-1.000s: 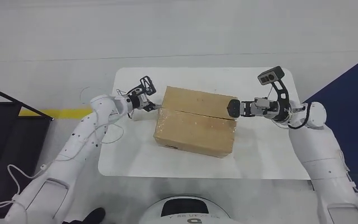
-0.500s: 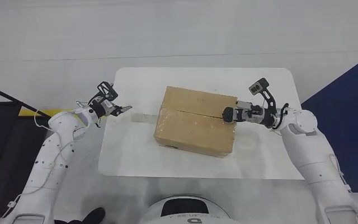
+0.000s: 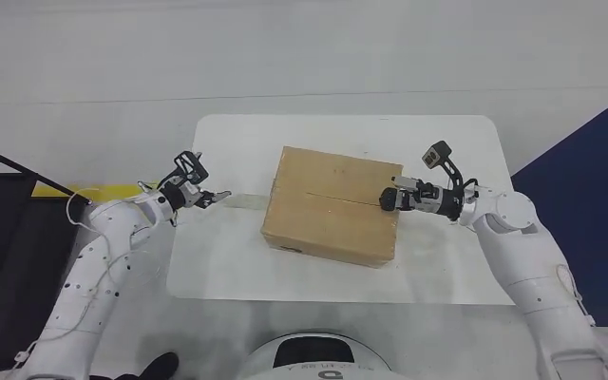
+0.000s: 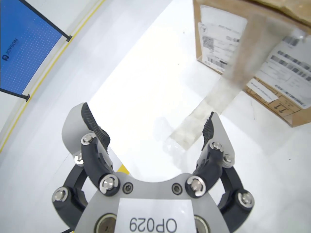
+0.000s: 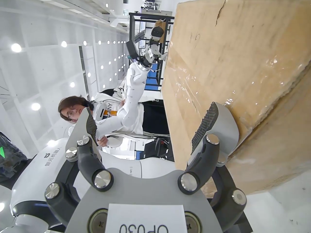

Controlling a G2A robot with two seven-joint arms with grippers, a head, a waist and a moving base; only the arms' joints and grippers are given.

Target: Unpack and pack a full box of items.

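Top view, left of centre: left gripper [image 3: 211, 196] sits over the table [image 3: 456, 256] near its left edge. Jaws are spread with nothing pinched between them.

Just right of it is a strip of clear tape [image 3: 243, 198]. One end is fixed to the box's left end face, and the loose end lies just beside one finger. I cannot tell from the left wrist view whether it touches or sticks to that finger. The strip's long axis runs left to right, in line with the gripper's reach.

Centre of frame: the box [image 3: 332, 214], brown cardboard, flaps shut, resting flat on the table. The seam [image 3: 328, 196] runs along its long axis, left to right.

Right of centre: right gripper [image 3: 385, 199] is at the box's right end, level with the seam. Jaws are spread, with one finger lying against the taped top edge and the other off the box.

Judgement: we are at the tape-removal step of unpacking. The left arm is much the nearer to the loose end. The tape lies to the right of that gripper, so a pull would go leftward along the strip.
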